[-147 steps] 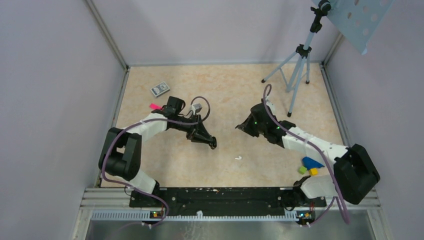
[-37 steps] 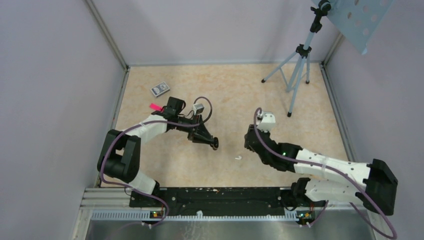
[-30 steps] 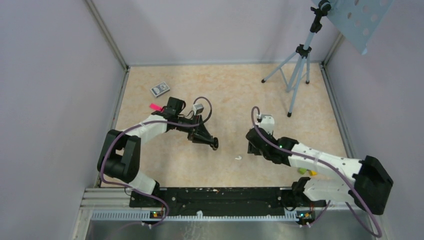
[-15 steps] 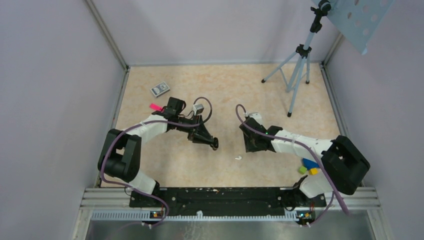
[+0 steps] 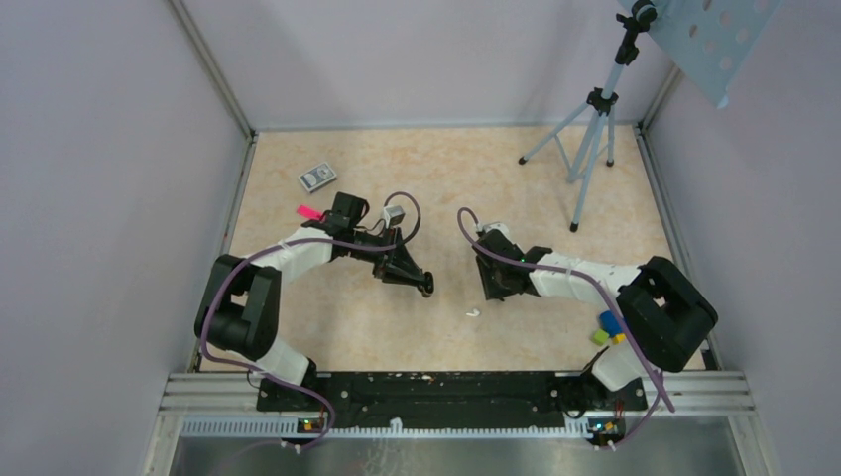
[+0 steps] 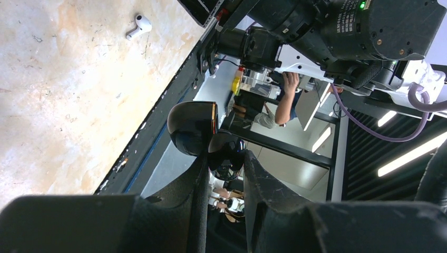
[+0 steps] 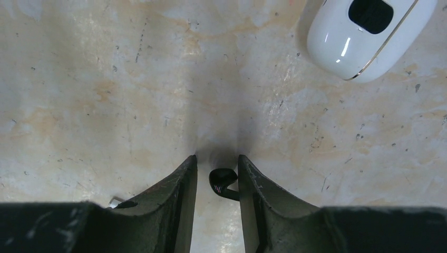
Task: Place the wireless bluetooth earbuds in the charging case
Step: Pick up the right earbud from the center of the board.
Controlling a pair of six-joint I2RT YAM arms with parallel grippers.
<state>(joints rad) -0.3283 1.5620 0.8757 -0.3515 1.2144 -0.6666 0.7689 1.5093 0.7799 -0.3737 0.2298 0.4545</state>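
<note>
1. The left fingers (image 6: pixel 192 200) are closed on the black case (image 6: pixel 192 126). They hold it up off the surface (image 7: pixel 105 79), and its lid looks open.
2. The right fingers (image 7: pixel 179 195) are close together, and the black earbud (image 7: pixel 222 182) lies between their parted tips, low over the surface.
3. The white earbud (image 5: pixel 473 313) lies on the surface between the two arms, a little nearer than both sets of fingers. Nothing touches it.
4. A white case (image 7: pixel 369 31) sits on the surface just beyond the right fingers, to one side.
5. Each earbud is likely very light, hard and smooth. It will not bend, but it could easily slip or pop out of a grip.
6. The best hold is probably a soft squeeze on the round head, with the stem left free to slide into its hole.
7. The black case looks shiny and round, so it may turn in the grip if pushed hard. A slow, straight push looks safest.
</note>
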